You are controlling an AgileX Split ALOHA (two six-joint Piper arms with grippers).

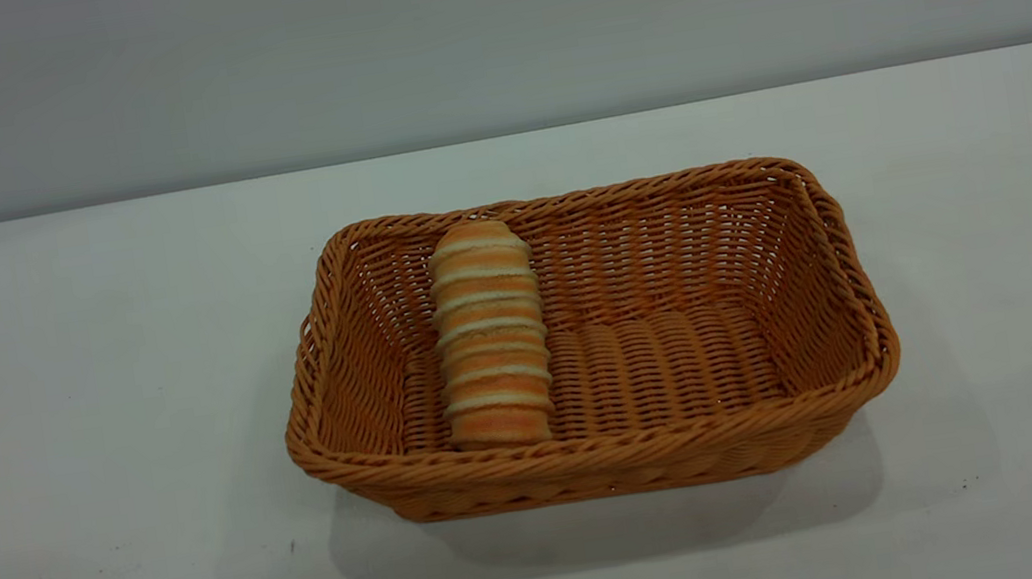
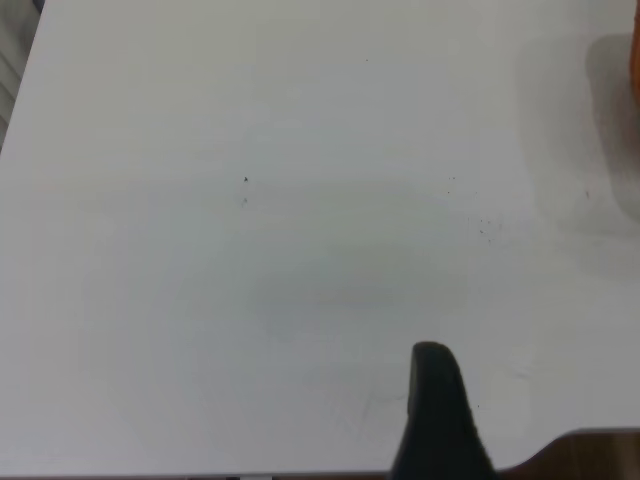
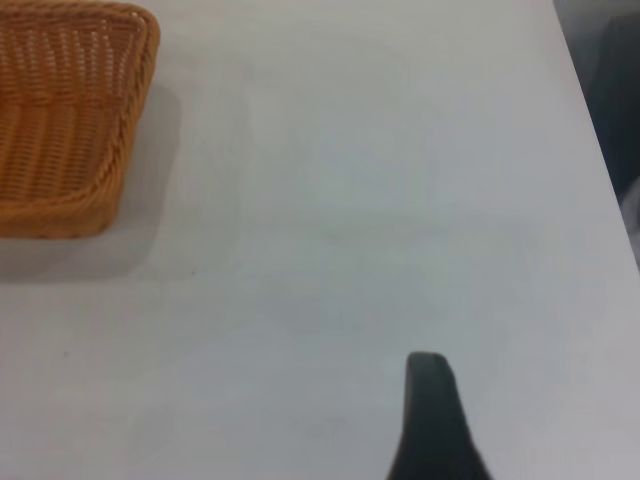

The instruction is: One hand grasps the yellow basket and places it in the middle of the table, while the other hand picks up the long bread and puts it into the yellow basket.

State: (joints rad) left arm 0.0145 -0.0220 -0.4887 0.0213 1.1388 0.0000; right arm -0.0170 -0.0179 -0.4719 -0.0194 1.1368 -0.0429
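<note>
Your basket point(image 1: 819, 287) sits about midway across the tabletop point(image 1: 86, 390), and the bread point(image 1: 490, 333) lies inside it, along the wicker floor near one short wall with its far end propped on the back wall. Judged from that, both placements look done, so the step in hand is parking.

Neither arm shows in the exterior view. Each wrist view shows one dark finger, the left pincer's point(image 2: 437, 410) and the right pincer's point(image 3: 430, 415), over bare tabletop. I cannot tell whether either is spread or pressed together. Pull both arms away from the basket, and never sweep across its rim.
</note>
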